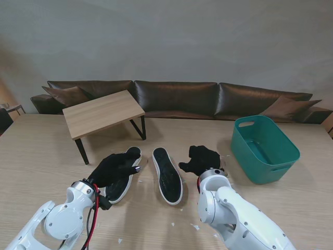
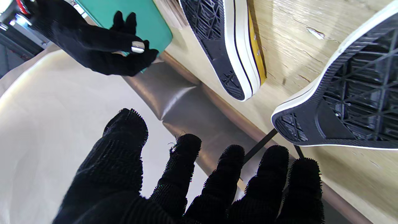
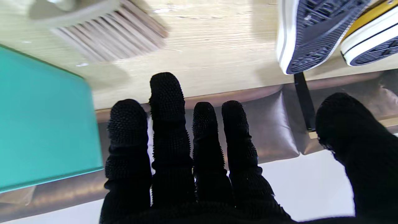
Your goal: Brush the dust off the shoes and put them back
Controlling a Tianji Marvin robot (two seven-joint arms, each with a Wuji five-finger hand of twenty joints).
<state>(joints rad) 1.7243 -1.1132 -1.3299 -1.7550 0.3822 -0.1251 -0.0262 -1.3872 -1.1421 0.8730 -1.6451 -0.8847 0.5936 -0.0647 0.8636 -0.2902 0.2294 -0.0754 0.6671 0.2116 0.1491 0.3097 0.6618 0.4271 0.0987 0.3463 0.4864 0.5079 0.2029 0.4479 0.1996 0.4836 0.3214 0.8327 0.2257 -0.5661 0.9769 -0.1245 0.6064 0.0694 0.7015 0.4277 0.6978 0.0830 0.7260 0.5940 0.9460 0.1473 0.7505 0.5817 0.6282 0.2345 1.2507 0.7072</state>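
Observation:
Two shoes with black soles and white edges lie sole-up on the wooden table. My left hand (image 1: 112, 169) hovers over the left shoe (image 1: 125, 182), fingers spread and holding nothing. The right shoe (image 1: 167, 175) lies free between my hands. In the left wrist view the left shoe (image 2: 357, 102) is close and the right shoe (image 2: 224, 37) shows a yellow upper. My right hand (image 1: 200, 160) is open beside the right shoe. In the right wrist view a pale-bristled brush (image 3: 102, 34) lies on the table past the fingertips (image 3: 161, 84), untouched.
A teal basket (image 1: 265, 148) stands to the right of my right hand. A small low wooden table (image 1: 101, 112) with black legs stands at the far left. A brown sofa (image 1: 177, 99) runs behind the table. White specks (image 1: 195, 226) lie on the table near me.

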